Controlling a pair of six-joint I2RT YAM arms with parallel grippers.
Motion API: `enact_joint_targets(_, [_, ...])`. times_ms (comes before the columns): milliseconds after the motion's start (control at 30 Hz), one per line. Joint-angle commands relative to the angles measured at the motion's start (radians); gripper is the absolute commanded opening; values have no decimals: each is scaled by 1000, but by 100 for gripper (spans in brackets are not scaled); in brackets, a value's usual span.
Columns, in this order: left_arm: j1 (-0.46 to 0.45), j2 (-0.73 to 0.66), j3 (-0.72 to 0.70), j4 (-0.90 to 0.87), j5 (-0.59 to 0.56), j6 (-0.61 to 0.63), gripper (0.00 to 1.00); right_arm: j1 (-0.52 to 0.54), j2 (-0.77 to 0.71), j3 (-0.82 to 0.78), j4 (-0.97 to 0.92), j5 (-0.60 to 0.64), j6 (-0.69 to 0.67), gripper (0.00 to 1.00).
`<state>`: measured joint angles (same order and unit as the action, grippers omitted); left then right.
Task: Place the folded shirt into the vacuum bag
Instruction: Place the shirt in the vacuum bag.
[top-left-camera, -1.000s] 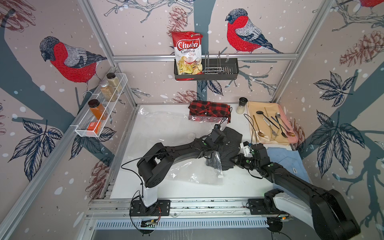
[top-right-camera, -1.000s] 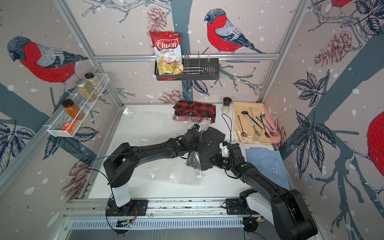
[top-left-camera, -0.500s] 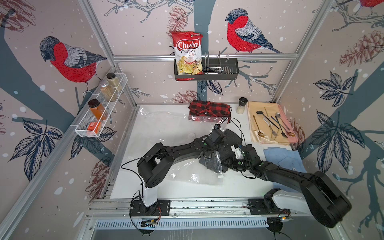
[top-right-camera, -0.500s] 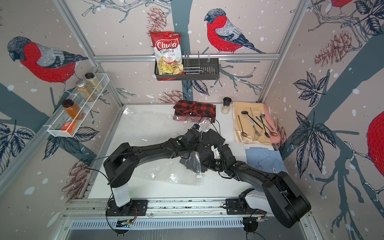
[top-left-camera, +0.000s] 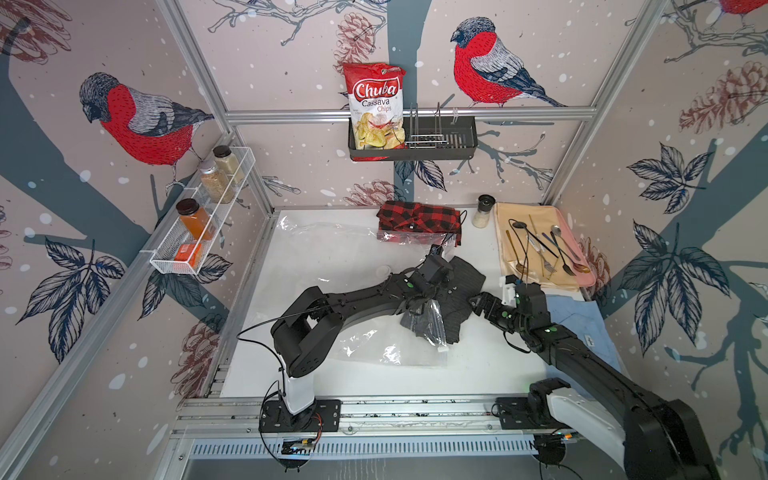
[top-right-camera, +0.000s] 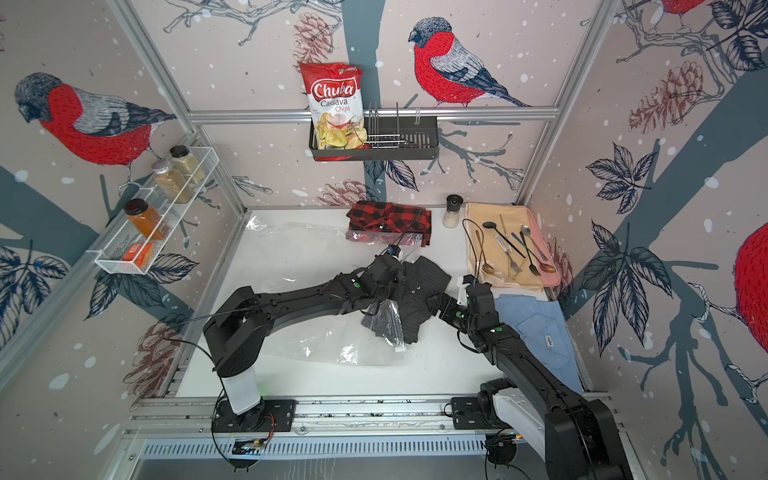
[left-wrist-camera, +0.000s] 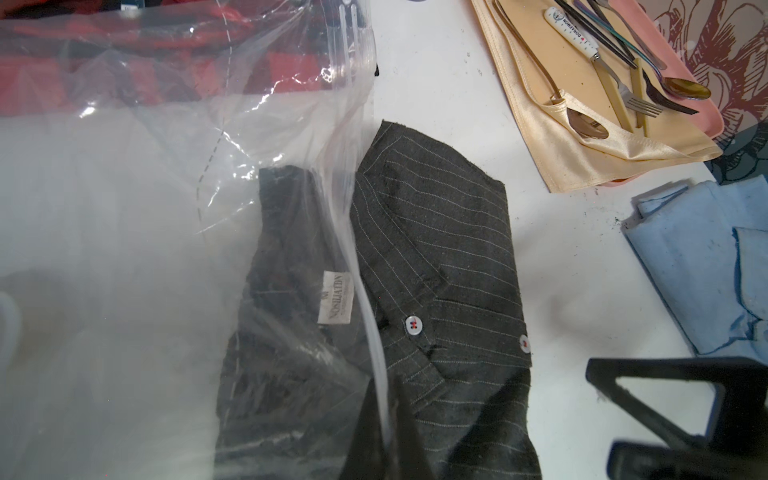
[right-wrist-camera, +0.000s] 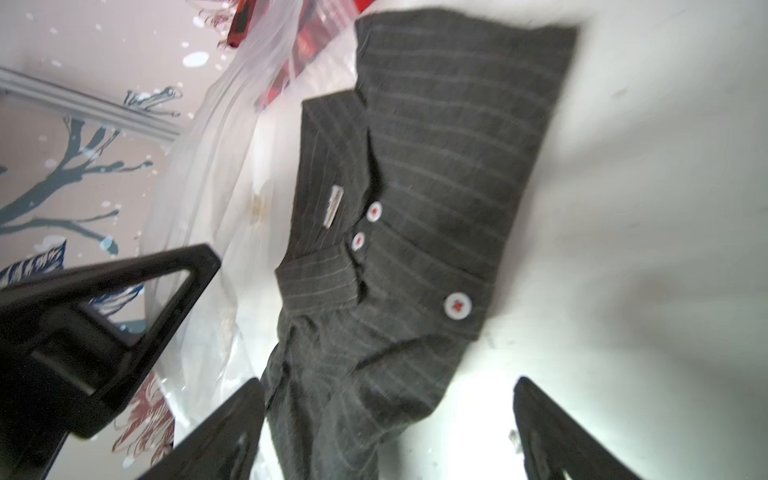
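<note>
On white table (top-left-camera: 478, 365), bird-print walls (top-left-camera: 291, 50), left claw (top-left-camera: 424, 296) pinching vacuum bag (top-left-camera: 374, 349), right claw (top-left-camera: 476, 300) gaping.

Clear vacuum bag (top-right-camera: 332, 345) lies on white tabletop (top-right-camera: 436, 365). Left gripper (top-right-camera: 383, 298) is clamped on the bag's mouth edge w/ the plastic lifted. Dark pinstripe shirt (top-right-camera: 428, 278) is partly under that raised plastic, the rest outside twd the right. Right gripper (top-right-camera: 437, 305) is at the shirt's right edge. Red plaid shirt (top-right-camera: 388, 220) at the back, lt-blue shirt (top-right-camera: 536, 328) far right.
</note>
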<state>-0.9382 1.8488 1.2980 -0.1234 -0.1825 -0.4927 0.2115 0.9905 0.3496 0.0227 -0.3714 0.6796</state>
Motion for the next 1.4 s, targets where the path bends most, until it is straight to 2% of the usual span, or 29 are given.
enact_joint_targets(0, [-4,7,20,-30,3,32,0,-92,62,23,62,-13,-58,92])
enact_joint_targets(167, [-4,9,34,-50,11,44,0,-188,254,113,142,-84,-119,90])
enact_joint_targets(300, [-4,23,53,-66,26,58,0,-188,466,177,237,-117,-121,85])
enact_joint_targets(433, [-4,26,55,-63,39,62,0,-175,602,210,327,-146,-89,75])
enact_joint_targets(533, [-2,30,56,-62,48,68,0,-139,683,253,339,-171,-87,59])
enact_joint_targets(600, [1,34,59,-63,53,71,0,-108,709,276,341,-182,-86,42])
enact_joint_targets(667, [4,36,59,-61,56,71,0,-76,707,289,346,-174,-84,25])
enact_joint_targets(767, [9,38,60,-57,62,72,0,-30,680,309,343,-155,-83,7])
enact_joint_targets(933, [13,30,60,-53,61,73,0,44,665,352,350,-119,-67,3])
enact_joint_targets(1167, [15,9,51,-33,72,71,0,83,806,432,431,-83,46,1])
enact_joint_targets(1367, [15,7,26,-13,68,64,0,86,875,516,437,-83,78,7])
